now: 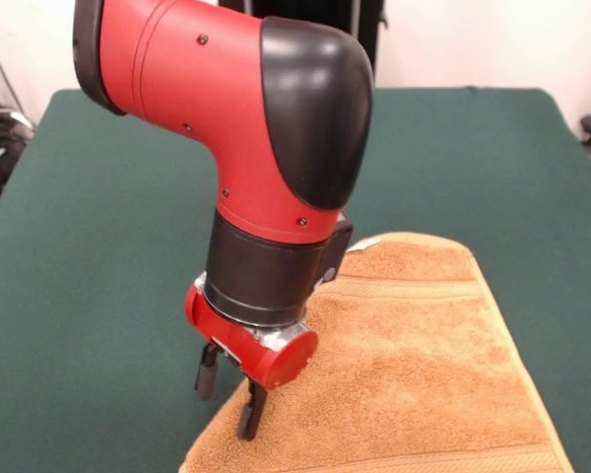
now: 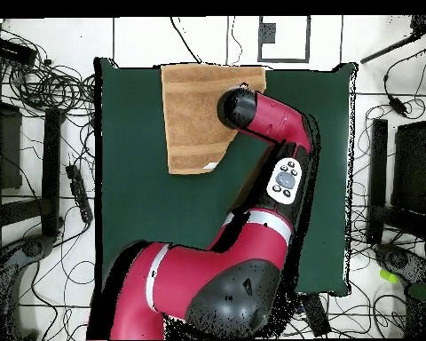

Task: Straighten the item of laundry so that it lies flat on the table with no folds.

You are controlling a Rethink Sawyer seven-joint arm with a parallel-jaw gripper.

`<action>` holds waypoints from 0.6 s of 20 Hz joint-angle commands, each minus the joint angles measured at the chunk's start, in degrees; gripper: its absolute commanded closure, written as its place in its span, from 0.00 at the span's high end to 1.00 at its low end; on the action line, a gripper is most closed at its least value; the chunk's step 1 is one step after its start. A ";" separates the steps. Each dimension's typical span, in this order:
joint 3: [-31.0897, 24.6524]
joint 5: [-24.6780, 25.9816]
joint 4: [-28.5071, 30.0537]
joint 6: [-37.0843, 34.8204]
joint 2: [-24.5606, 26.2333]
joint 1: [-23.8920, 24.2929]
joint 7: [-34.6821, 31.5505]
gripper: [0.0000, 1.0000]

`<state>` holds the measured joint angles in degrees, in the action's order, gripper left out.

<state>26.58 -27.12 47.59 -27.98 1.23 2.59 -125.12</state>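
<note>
The item of laundry, an orange-tan towel with woven stripe bands, lies spread at the near right of the green table. A small white label shows at its far left corner. My gripper points down at the towel's left edge and is open. One finger is over the towel's border, the other over bare green cloth. From above, the towel lies against the top edge of the table. The arm covers the towel's right part and hides the gripper.
The arm's red and black wrist hangs over the table's middle. From above, the arm crosses the table's right half. Cables and dark equipment surround the table on the floor.
</note>
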 commanded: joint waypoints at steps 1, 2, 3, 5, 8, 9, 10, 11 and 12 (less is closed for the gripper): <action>-9.33 2.16 12.25 4.37 -5.02 -0.19 -5.22 1.00; -9.81 2.34 13.15 4.64 -5.72 0.03 -4.73 1.00; -10.24 2.58 13.91 4.99 -6.28 0.24 -4.38 1.00; -11.12 3.11 15.05 6.03 -7.00 0.63 -4.22 1.00; -11.78 3.99 15.62 7.14 -7.23 0.90 -5.03 1.00; -11.81 4.17 15.55 7.36 -7.09 0.87 -5.38 1.00; -11.70 4.29 15.40 7.52 -6.88 0.78 -5.70 1.00; -11.77 4.40 15.36 7.86 -6.73 0.78 -6.01 1.00; -11.65 4.54 15.27 8.09 -6.53 0.65 -6.37 1.00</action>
<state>23.41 -23.76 53.90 -21.63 -5.24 3.25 -125.12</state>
